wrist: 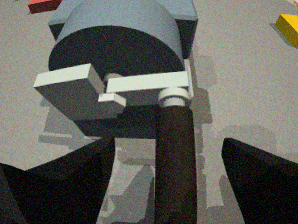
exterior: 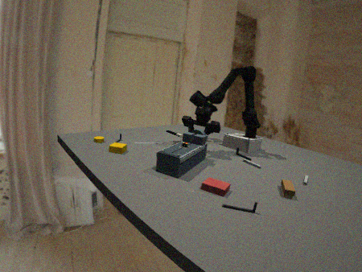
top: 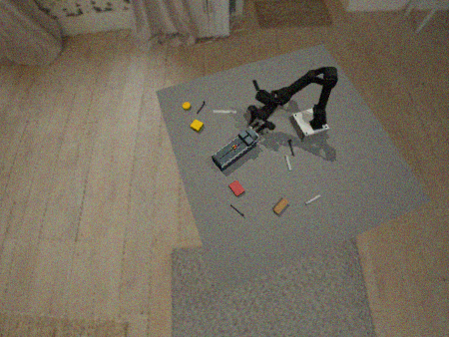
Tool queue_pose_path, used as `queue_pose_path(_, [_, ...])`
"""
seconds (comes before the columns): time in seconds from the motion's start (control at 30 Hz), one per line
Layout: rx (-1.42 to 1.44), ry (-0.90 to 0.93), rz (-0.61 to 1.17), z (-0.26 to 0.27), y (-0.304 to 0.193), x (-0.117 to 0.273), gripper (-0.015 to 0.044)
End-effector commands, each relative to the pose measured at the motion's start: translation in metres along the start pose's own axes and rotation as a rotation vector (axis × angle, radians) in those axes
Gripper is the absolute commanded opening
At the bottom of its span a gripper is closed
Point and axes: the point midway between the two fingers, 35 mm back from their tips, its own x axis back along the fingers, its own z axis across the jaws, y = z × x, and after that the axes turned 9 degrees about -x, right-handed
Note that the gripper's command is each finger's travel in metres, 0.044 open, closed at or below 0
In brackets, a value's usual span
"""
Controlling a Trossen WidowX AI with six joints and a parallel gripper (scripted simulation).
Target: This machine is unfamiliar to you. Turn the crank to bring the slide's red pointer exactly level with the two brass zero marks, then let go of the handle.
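The slate-blue machine point(top: 223, 159) point(exterior: 168, 162) stands on the table, with its round crank housing point(wrist: 120, 17) at the arm's end. The slide's red pointer point(top: 234, 148) point(exterior: 185, 144) is tiny in the top and exterior views and out of the wrist view. Whether it is level with the brass marks cannot be told. A pale crank arm point(wrist: 145, 84) carries a dark brown handle point(wrist: 176, 175), which points toward the wrist camera. My gripper point(top: 260, 125) point(exterior: 199, 131) point(wrist: 170, 145) is open, with one finger on each side of the handle and a gap visible on both sides.
A red block point(top: 236, 188) point(exterior: 215, 187), a yellow block point(top: 197, 125) point(exterior: 117, 148), a yellow disc point(top: 187, 106) point(exterior: 99, 139) and an orange-brown block point(top: 280, 205) point(exterior: 287, 188) lie around the machine. Several black hooked rods and pale strips lie on the table.
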Motion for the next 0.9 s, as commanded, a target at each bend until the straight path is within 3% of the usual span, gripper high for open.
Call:
queue_pose_path(0.0, [0.003,0.004,0.001,0.0003,-0.0011,-0.0013,0.0204])
queue_pose_path(0.27, [0.003,0.004,0.001,0.0003,-0.0011,-0.0013,0.0000])
queue_pose_path(0.87, [0.003,0.004,0.001,-0.0026,-0.0090,-0.0094,0.0000])
